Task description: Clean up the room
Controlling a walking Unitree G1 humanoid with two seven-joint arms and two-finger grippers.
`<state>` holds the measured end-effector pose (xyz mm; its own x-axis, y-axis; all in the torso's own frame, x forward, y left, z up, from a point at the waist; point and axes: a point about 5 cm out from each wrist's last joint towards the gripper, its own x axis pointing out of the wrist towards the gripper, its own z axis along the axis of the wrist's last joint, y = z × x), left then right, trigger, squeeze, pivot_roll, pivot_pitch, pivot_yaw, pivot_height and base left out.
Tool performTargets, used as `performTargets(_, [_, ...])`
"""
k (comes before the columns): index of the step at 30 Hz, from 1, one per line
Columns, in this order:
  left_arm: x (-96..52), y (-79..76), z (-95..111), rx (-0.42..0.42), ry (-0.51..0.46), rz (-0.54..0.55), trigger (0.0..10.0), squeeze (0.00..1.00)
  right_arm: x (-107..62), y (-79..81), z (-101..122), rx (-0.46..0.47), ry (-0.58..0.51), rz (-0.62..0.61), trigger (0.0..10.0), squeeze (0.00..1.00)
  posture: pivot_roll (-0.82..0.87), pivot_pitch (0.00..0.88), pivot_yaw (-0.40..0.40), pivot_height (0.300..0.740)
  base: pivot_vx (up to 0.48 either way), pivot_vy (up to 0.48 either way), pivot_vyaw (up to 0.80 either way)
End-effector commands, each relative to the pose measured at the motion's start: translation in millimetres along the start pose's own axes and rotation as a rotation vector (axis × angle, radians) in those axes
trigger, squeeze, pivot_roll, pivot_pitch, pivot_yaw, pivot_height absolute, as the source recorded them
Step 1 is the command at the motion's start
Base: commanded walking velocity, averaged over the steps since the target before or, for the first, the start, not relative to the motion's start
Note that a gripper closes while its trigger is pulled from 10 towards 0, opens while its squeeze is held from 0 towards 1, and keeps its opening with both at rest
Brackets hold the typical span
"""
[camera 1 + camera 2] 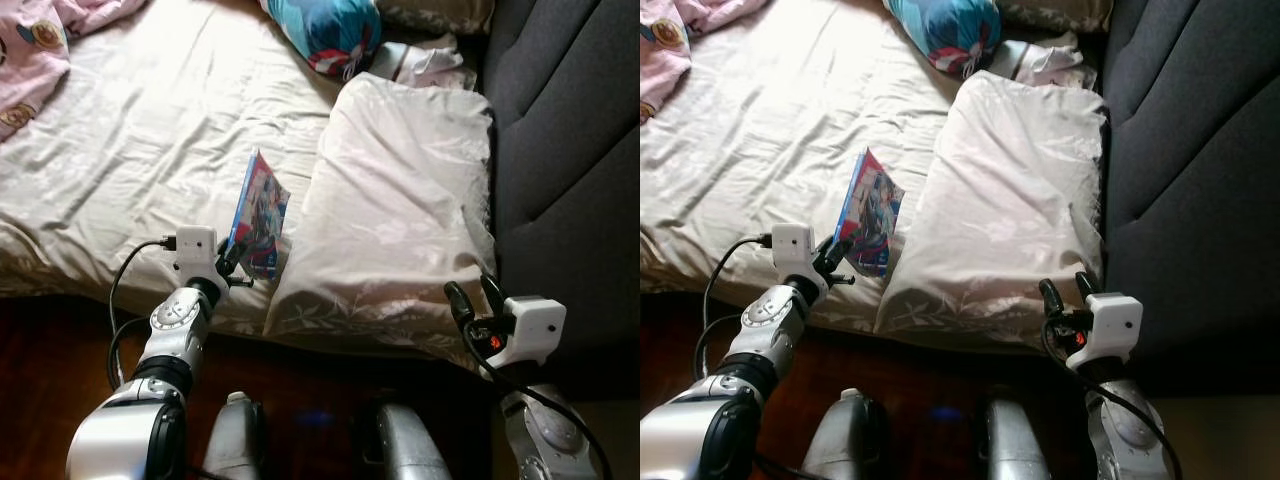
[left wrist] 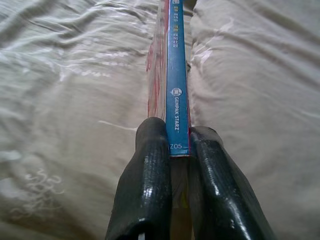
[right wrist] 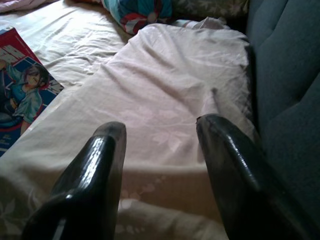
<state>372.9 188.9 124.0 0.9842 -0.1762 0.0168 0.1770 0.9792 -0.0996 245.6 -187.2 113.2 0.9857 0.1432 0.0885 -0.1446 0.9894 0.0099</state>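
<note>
Gripping a thin paperback comic book (image 1: pixel 262 212) by its near lower corner, the left gripper (image 1: pixel 236 255) holds it on edge, cover upright and tilted, above the front strip of the bed (image 1: pixel 150 130); the book's long axis runs away from the wrist, straight out along the fingers toward the far side of the mattress. In the left wrist view both black fingers (image 2: pixel 145 180) clamp the blue spine — glossy printed card, white lettering, flat and rigid enough to stand without sagging. Bed sheet: pale cream, satiny, finely creased. Just beside the book, toward the robot's right, a large cream pillow (image 1: pixel 400 200) with a faint leaf pattern, soft and rumpled, lying lengthwise against a dark grey padded headboard (image 1: pixel 570 150). Right gripper (image 1: pixel 478 300): fingers parted wide, holding nothing, poised at the pillow's near right corner (the book lies well to its left, so the left arm is the one placed to carry it). Far end: a blue and red patterned cushion (image 1: pixel 335 30); a pink printed blanket (image 1: pixel 40 50) at the far left corner. Floor below — dark wood.
</note>
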Motion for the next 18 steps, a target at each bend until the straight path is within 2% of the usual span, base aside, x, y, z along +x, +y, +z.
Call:
performTargets(1, [-1.3,3.6,0.0,-0.033,-0.007,-0.005,10.0,0.00,-8.1,-3.1,0.8,0.001,0.023,-0.003,10.0,0.00,-0.22,0.402,-0.047,0.646,0.000,0.000,0.00])
performTargets(4, [-2.9,5.3,-3.8,-0.051,0.018,-0.018,10.0,0.00,-12.0,-4.6,4.9,-0.006,0.027,-0.004,10.0,0.00,-0.24,0.418,-0.059,0.646,0.000,0.000,0.00])
performTargets(7, [-6.9,8.4,-11.7,-0.008,0.071,-0.023,10.0,0.00,-16.0,-7.1,8.8,-0.017,0.034,-0.004,10.0,0.00,-0.27,0.433,-0.075,0.646,0.000,0.000,0.00])
performTargets(12, [-8.2,9.0,-14.5,-0.001,0.095,-0.041,10.0,0.00,-18.3,-10.0,16.2,-0.031,0.036,0.002,10.0,0.00,-0.28,0.441,-0.089,0.646,0.000,0.000,0.00])
performTargets(16, [-10.1,9.0,-20.2,0.034,0.137,-0.045,10.0,0.00,-19.4,-12.7,22.3,-0.043,0.033,0.003,10.0,0.00,-0.30,0.446,-0.095,0.646,0.000,0.000,0.00])
performTargets(18, [-9.8,8.4,-21.8,0.113,0.169,-0.046,10.0,0.00,-19.9,-14.0,24.5,-0.048,0.031,0.001,10.0,0.00,-0.30,0.454,-0.099,0.646,0.000,0.000,0.00])
